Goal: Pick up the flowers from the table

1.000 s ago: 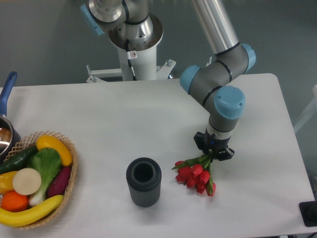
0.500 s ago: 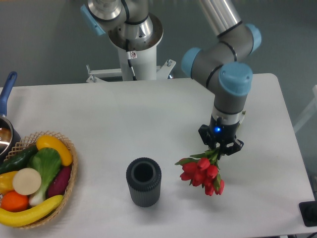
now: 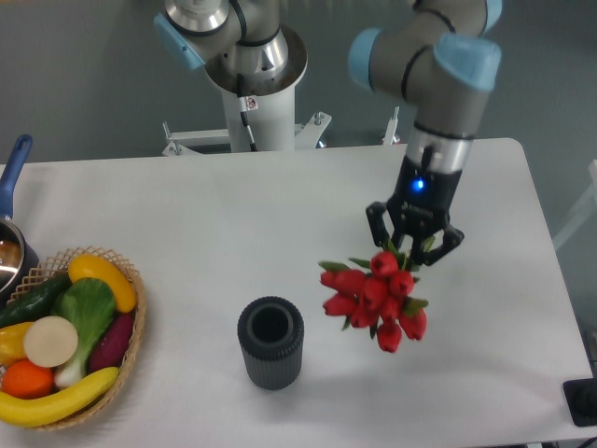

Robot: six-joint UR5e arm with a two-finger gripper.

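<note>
The flowers [image 3: 376, 296], a bunch of red tulips with green leaves, hang in the air above the white table [image 3: 280, 215], heads toward the camera. My gripper [image 3: 413, 245] is shut on their stems just behind the red heads, well above the tabletop at centre right. The stems are mostly hidden by the gripper fingers.
A dark ribbed cylindrical vase [image 3: 270, 342] stands upright left of the flowers. A wicker basket [image 3: 126, 359] with banana, orange, leafy vegetable and other produce sits at the front left. A pot with a blue handle [image 3: 11, 177] is at the left edge.
The gripper has risen with the flowers in it; the bunch has left the table and now hangs higher and nearer the camera.
</note>
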